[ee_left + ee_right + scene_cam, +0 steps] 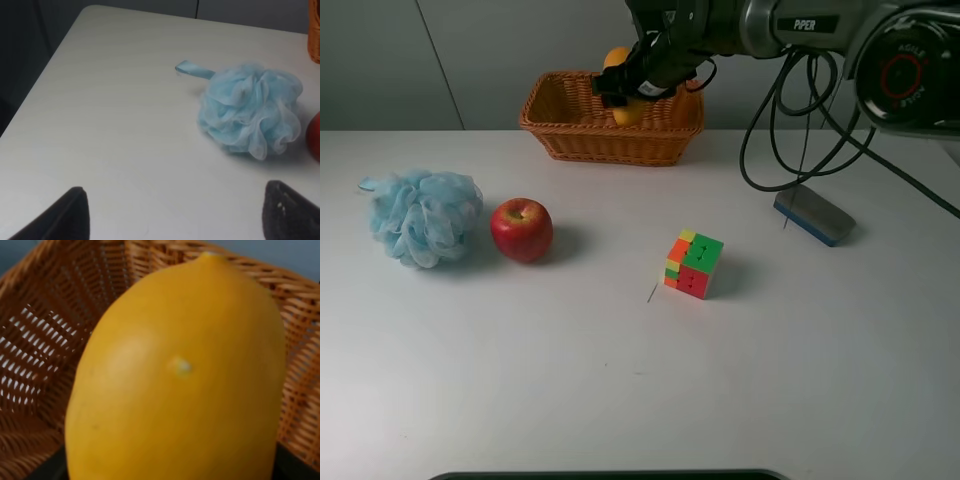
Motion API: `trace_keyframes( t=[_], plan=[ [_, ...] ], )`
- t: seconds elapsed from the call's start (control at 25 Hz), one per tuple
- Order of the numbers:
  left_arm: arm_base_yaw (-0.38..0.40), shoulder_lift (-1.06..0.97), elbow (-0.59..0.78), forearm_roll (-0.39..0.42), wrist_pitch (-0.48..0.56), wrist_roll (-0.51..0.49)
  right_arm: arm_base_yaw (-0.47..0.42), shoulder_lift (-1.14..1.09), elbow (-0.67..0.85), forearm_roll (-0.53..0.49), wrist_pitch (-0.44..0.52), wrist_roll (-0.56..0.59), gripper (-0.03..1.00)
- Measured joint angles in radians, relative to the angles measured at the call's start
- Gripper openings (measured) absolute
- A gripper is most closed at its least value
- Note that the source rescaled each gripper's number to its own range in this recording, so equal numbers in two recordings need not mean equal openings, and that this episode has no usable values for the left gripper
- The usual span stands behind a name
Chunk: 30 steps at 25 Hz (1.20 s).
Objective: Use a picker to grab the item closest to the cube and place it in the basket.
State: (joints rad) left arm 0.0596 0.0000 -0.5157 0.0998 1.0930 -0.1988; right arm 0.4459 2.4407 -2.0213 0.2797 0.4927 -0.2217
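Note:
My right gripper (pixel 626 88), the dark picker on the black arm, is shut on the orange-yellow mango-like fruit (pixel 617 57) and holds it over the inside of the wicker basket (pixel 610 142) at the back of the table. In the right wrist view the fruit (pixel 175 380) fills the frame, with the basket's woven wall (pixel 45 330) close behind it. The multicoloured cube (pixel 694 265) stands alone at mid-table. My left gripper (pixel 175 215) is open and empty, high over the table's left part, its fingertips (pixel 70 212) wide apart.
A red apple (pixel 521 229) and a light blue bath pouf (pixel 423 216) lie on the left; the pouf (pixel 250 110) is ahead of the left gripper. A grey-and-blue eraser block (pixel 814 215) lies on the right under hanging black cables (pixel 790 130).

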Motion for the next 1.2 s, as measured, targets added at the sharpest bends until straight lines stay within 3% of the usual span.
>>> trace_keyframes(
  t=[0.28, 0.32, 0.36, 0.4, 0.44, 0.48, 0.88, 1.04, 1.2],
  plan=[
    [0.000, 0.000, 0.000, 0.000, 0.000, 0.000, 0.000, 0.000, -0.010, 0.000, 0.012, 0.000, 0.03],
    [0.000, 0.000, 0.000, 0.000, 0.000, 0.000, 0.000, 0.000, -0.010, 0.000, 0.012, 0.000, 0.18],
    [0.000, 0.000, 0.000, 0.000, 0.000, 0.000, 0.000, 0.000, -0.010, 0.000, 0.012, 0.000, 0.62],
    [0.000, 0.000, 0.000, 0.000, 0.000, 0.000, 0.000, 0.000, -0.012, 0.000, 0.010, -0.003, 0.81],
    [0.000, 0.000, 0.000, 0.000, 0.000, 0.000, 0.000, 0.000, -0.012, 0.000, 0.009, -0.003, 0.92],
    [0.000, 0.000, 0.000, 0.000, 0.000, 0.000, 0.000, 0.000, -0.012, 0.000, 0.009, -0.003, 0.96],
    [0.000, 0.000, 0.000, 0.000, 0.000, 0.000, 0.000, -0.020, -0.012, -0.027, 0.025, -0.017, 1.00],
    [0.000, 0.001, 0.000, 0.000, 0.000, 0.000, 0.000, -0.106, -0.012, -0.098, 0.115, -0.023, 1.00],
    [0.000, 0.001, 0.000, 0.000, 0.000, 0.000, -0.006, -0.245, -0.012, -0.137, 0.286, -0.027, 1.00]
  ],
)
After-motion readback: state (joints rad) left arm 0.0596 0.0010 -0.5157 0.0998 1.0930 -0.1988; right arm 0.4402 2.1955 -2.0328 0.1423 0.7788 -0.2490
